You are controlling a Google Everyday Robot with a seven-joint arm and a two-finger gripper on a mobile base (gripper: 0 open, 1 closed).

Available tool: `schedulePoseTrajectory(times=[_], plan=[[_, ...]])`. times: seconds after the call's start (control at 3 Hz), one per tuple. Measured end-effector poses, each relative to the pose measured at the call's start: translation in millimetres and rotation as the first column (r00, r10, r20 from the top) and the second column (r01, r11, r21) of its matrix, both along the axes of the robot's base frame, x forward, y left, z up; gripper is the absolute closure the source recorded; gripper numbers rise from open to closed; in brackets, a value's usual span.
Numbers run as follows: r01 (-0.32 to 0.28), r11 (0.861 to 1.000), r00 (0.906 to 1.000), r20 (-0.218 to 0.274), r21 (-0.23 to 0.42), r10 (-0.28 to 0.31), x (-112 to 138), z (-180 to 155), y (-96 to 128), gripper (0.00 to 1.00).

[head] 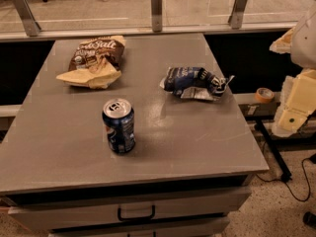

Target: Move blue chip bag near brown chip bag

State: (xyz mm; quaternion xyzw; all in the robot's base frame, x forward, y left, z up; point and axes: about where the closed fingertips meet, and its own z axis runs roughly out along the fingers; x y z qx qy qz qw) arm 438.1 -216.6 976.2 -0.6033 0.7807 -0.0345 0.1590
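The blue chip bag (193,83) lies crumpled on the right half of the grey table (197,142), toward the back. The brown chip bag (95,60), with white script and a pale tan lower part, lies at the back left of the table. About half a bag's width of bare tabletop separates the two. My gripper (292,110) is the pale cream shape at the frame's right edge. It hangs off the table's right side, to the right of the blue bag and apart from it, holding nothing that I can see.
A blue soda can (119,125) stands upright at the table's middle front, between and in front of the two bags. A glass railing with metal posts (156,8) runs behind the table. A tape roll (265,94) sits on a ledge to the right. Drawers (136,212) are below the front edge.
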Motion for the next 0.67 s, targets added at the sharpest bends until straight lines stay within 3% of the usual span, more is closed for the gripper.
schedulePoseTrajectory(times=[0.33, 0.67], plan=[[0.000, 1.000, 1.0000, 0.000, 0.000, 0.000, 0.0, 0.0, 0.0, 0.00], [-0.008, 0.997, 0.9990, 0.046, 0.074, 0.005, 24.0, -6.8, 3.6, 0.00]])
